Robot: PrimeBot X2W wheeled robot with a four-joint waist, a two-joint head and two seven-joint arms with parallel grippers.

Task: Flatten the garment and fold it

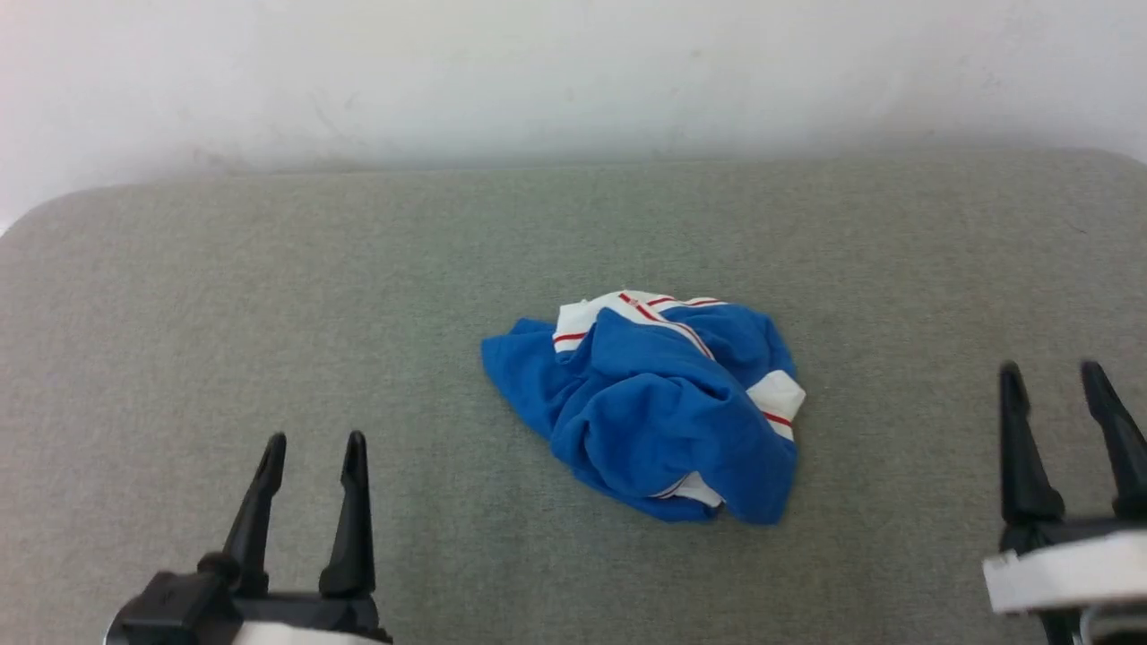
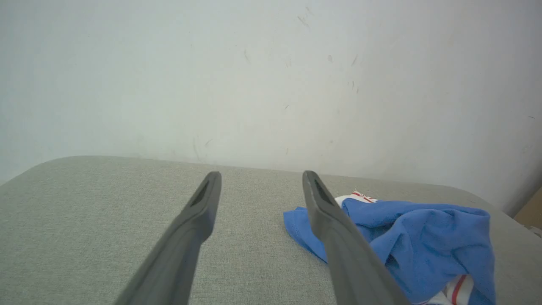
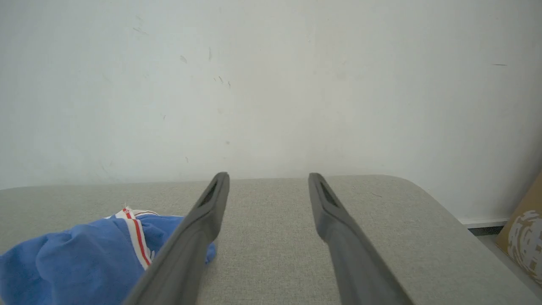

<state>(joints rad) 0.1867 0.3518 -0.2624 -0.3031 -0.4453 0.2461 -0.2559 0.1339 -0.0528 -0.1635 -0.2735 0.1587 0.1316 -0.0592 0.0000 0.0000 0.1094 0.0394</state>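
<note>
The garment (image 1: 654,408), royal blue with white sleeve parts and red-and-white striped trim, lies crumpled in a heap at the middle of the grey padded surface (image 1: 269,296). No print shows on it. My left gripper (image 1: 312,448) stands open at the lower left, well apart from the heap. My right gripper (image 1: 1050,374) stands open at the lower right, also apart from it. In the left wrist view the garment (image 2: 423,237) lies right of the open gripper (image 2: 261,174). In the right wrist view the garment (image 3: 84,258) lies left of the open gripper (image 3: 267,176).
A pale wall (image 1: 573,72) rises behind the padded surface, whose far corners are rounded. A brown cardboard box (image 3: 525,237) stands on the floor past the surface's right end. Bare grey fabric surrounds the heap on all sides.
</note>
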